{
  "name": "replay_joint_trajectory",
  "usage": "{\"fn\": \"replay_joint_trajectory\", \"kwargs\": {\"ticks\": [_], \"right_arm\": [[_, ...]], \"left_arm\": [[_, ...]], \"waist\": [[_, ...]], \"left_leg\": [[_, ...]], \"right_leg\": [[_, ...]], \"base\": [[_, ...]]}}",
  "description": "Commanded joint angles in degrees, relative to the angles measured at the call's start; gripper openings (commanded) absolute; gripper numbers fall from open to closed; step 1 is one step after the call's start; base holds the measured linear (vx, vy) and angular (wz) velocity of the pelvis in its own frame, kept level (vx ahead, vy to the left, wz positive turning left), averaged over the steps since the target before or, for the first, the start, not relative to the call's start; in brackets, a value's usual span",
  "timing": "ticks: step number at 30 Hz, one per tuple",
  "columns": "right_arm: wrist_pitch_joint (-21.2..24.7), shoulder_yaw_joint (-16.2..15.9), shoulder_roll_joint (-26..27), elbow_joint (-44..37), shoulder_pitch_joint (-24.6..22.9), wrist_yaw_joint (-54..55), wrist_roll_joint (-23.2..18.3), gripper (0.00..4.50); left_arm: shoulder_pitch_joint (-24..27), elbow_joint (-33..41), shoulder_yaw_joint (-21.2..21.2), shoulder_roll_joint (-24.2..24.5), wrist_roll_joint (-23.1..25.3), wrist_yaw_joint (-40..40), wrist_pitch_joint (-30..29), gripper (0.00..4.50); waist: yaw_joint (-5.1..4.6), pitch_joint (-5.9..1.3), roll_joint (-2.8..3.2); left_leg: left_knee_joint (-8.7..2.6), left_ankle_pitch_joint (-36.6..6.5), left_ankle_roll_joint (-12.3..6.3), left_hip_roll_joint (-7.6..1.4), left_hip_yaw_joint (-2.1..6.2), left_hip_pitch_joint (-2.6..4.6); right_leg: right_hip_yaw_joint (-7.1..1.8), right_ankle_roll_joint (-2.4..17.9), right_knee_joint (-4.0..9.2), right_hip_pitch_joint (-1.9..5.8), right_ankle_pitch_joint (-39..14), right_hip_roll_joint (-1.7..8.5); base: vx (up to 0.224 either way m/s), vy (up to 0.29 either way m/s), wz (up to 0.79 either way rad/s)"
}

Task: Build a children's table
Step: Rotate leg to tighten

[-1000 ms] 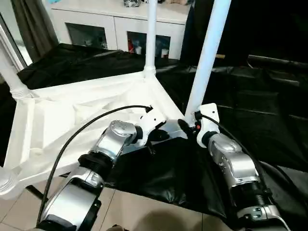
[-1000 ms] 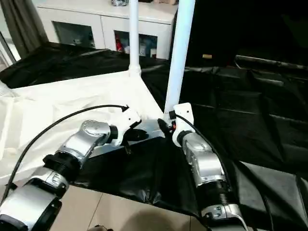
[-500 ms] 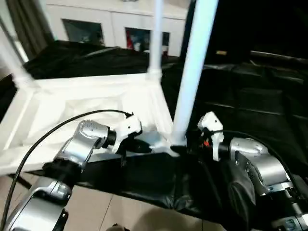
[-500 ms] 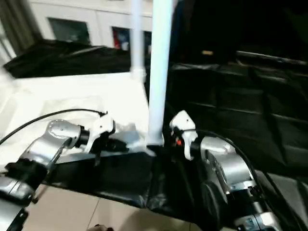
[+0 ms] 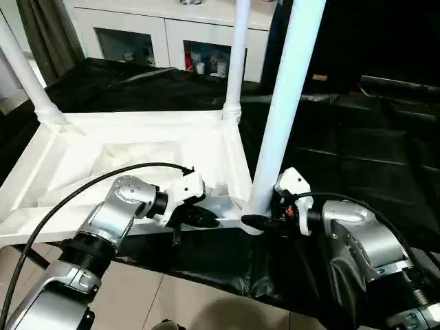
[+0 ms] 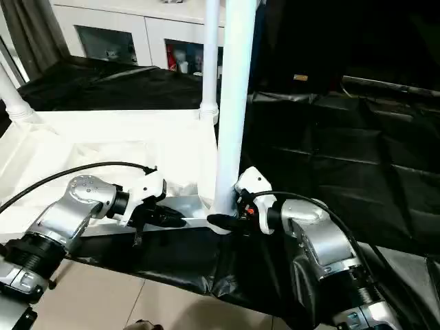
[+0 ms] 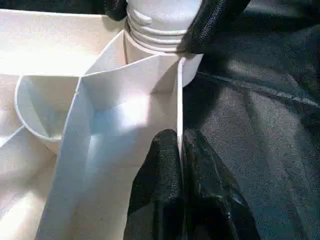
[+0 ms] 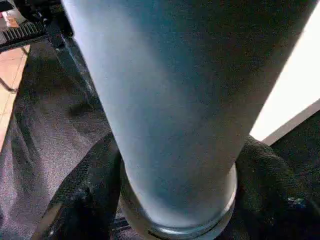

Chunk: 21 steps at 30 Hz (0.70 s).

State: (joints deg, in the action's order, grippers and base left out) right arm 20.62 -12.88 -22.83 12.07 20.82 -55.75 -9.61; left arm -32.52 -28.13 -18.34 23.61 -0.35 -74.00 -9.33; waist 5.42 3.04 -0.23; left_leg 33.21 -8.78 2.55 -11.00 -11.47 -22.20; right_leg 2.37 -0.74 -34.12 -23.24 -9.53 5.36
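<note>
The children's table lies upside down on black cloth, its white top ribbed side up. Three white legs stand upright in its corner sockets: far left, far right and near right. My left gripper is shut on the thin front rim of the top, close to the near right corner. My right gripper reaches in from the right. Its fingers hug the ringed base of the near right leg on both sides, just above the socket.
Black cloth covers the work surface and hangs over its near edge above a tiled floor. A white cabinet with glass doors stands behind, with a dark curtain to its left.
The table has turned. My right arm has swung out to the right, and its gripper now meets the leg's base from the side. The left gripper has kept its hold on the rim.
</note>
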Motion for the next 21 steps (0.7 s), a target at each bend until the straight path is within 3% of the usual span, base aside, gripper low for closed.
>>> {"fn": "replay_joint_trajectory", "kwargs": {"ticks": [1, 6, 9, 10, 15, 16, 21], "right_arm": [[-0.53, -1.43, -0.35, 0.51, 0.67, -1.87, -0.08, 2.75], [-0.19, -0.78, 0.82, 0.91, 0.17, -0.67, -0.31, 2.72], [1.28, 3.73, 7.66, 5.47, 0.34, 13.51, 0.72, 2.72], [1.92, 5.04, 9.54, 6.13, 0.42, 17.19, 0.70, 2.72], [1.21, 10.15, 17.98, 10.34, 2.18, 36.09, 2.70, 2.72], [1.21, 10.15, 17.98, 10.34, 2.18, 36.09, 2.70, 2.72], [-1.62, 10.72, 22.55, 14.26, 4.93, 43.46, 5.12, 2.72]], "left_arm": [[-0.33, 2.55, 0.44, -0.47, -1.46, 0.25, -0.52, 0.00], [-0.01, 2.22, 1.10, -0.90, -1.64, 1.58, -1.18, 0.00], [-1.65, -1.54, 1.89, -4.69, 0.09, 9.12, -2.54, 0.00], [-2.45, -2.91, 2.04, -5.88, 0.81, 11.60, -2.58, 0.00], [-7.63, -11.14, 2.37, -12.66, 3.86, 24.11, -2.98, 0.00], [-7.63, -11.14, 2.37, -12.66, 3.86, 24.11, -2.98, 0.00], [-10.53, -14.72, 2.11, -16.87, 5.17, 29.40, -3.08, 0.00]], "waist": [[-0.11, -3.72, -0.53], [-0.12, -3.82, -0.46], [-0.52, -3.67, -0.29], [-0.63, -3.64, 0.09], [-0.94, -3.56, -0.20], [-1.14, -3.49, 0.34], [-1.01, -3.66, 0.01]], "left_leg": [[-4.24, -17.98, 0.61, -2.23, 1.06, 1.63], [-4.07, -16.63, 0.09, -2.14, 0.99, 1.57], [-4.17, -18.27, 1.17, -1.89, 0.97, 1.54], [-4.28, -19.78, 2.07, -1.85, 1.20, 1.78], [-4.44, -22.89, 3.44, -1.71, 1.43, 2.13], [-4.29, -24.17, 3.91, -1.57, 1.31, 2.51], [-4.50, -23.33, 3.40, -1.59, 1.55, 2.08]], "right_leg": [[-1.81, 10.92, 3.92, 1.78, -17.31, 2.78], [-1.79, 11.36, 3.74, 1.86, -15.67, 2.72], [-1.75, 11.25, 4.06, 1.70, -17.65, 2.65], [-1.69, 10.74, 4.25, 1.48, -20.19, 2.74], [-1.73, 8.59, 4.96, 1.15, -24.04, 2.72], [-1.79, 8.35, 5.40, 0.61, -25.28, 2.67], [-1.67, 7.61, 5.32, 1.21, -23.82, 2.62]], "base": [[0.000, 0.000, 0.00], [0.000, 0.000, 0.00], [0.000, 0.000, 0.00], [0.000, 0.000, 0.00], [0.000, 0.000, 0.00], [0.000, 0.000, 0.00], [0.000, 0.000, 0.00]]}}
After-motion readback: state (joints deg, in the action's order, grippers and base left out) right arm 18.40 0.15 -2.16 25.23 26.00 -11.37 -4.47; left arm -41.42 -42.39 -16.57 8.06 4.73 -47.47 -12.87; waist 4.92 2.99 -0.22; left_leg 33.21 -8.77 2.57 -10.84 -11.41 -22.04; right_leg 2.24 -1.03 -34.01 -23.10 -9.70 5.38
